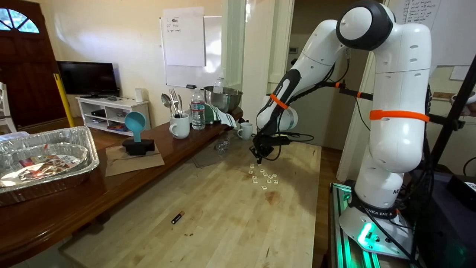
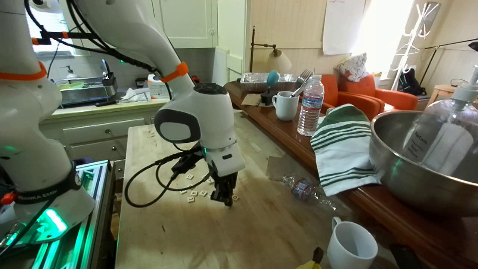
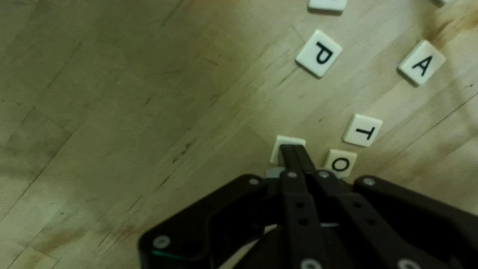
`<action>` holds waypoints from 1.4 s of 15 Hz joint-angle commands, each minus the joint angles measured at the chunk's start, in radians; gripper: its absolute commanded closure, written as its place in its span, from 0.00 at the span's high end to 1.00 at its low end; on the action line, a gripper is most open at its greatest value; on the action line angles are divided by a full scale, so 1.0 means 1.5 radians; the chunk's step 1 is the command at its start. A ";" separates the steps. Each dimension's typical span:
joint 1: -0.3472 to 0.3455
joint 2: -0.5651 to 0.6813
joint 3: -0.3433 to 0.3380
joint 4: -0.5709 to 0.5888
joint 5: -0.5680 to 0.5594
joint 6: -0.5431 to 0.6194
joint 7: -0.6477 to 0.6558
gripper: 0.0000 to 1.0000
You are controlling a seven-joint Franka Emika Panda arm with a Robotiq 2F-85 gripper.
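Note:
My gripper point(image 3: 292, 147) points down at the light wooden table point(image 1: 230, 223) with its two black fingertips pressed together. A white letter tile point(image 3: 275, 152) lies under the fingertips, which cover most of it and hide its letter. I cannot tell whether they touch it. To the right in the wrist view are an O tile point(image 3: 340, 165) and a T tile point(image 3: 363, 130). Farther up are a P tile point(image 3: 318, 54) and an A tile point(image 3: 422, 63). In both exterior views the gripper point(image 1: 259, 162) point(image 2: 227, 204) is low at the edge of a loose cluster of several tiles point(image 1: 269, 181) point(image 2: 194, 193).
A white mug point(image 1: 245, 131) point(image 2: 351, 244) and a crushed plastic bottle point(image 2: 304, 188) are on the table. A battery point(image 1: 177, 217) lies toward one end. A raised brown ledge point(image 1: 163, 149) bears a cutlery mug point(image 1: 179, 126), a water bottle point(image 1: 198, 111), a steel bowl point(image 1: 225, 100) and foil trays point(image 1: 91, 149).

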 commanded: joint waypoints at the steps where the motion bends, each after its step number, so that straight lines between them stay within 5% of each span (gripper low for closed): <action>1: -0.007 0.053 0.010 0.038 0.038 0.007 0.002 0.00; 21: -0.005 0.087 0.030 0.079 0.082 -0.004 0.005 0.00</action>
